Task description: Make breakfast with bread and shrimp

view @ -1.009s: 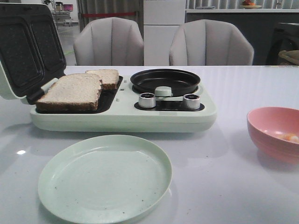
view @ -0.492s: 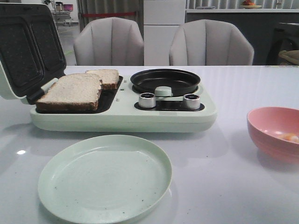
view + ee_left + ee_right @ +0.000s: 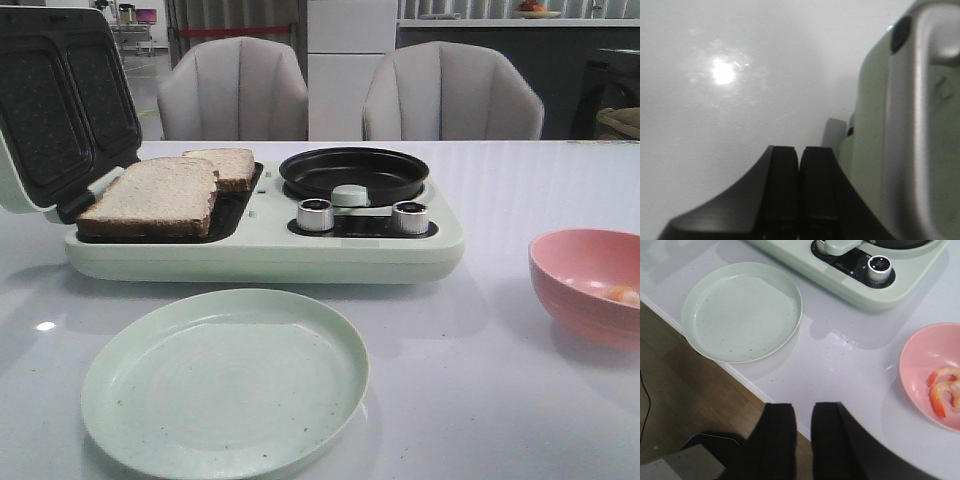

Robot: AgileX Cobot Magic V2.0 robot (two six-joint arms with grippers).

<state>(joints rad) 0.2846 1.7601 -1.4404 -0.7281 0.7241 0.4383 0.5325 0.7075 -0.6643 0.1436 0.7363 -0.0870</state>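
Left gripper: fingers pressed together, clenched on nothing, low over the white table, just beside the pale green side of the breakfast maker. Right gripper: a narrow gap between the fingers, nothing between them, hanging above the near table edge with wooden floor below. Neither arm visible in the front view.

Glossy white table, one bright light reflection on it. Behind it, two grey chairs side by side, a white column between them, a shelf along the far wall.

Two slices of bread lying on the left hotplate of the breakfast maker, lid raised; the nearer slice overlapping the farther one. One black round pan on the right half, two silver knobs in front of it. One pale green plate, bare, near the front edge. One pink bowl at the right, apart from the maker. Shrimp in the bowl, orange-pink and curled; exact count not clear.
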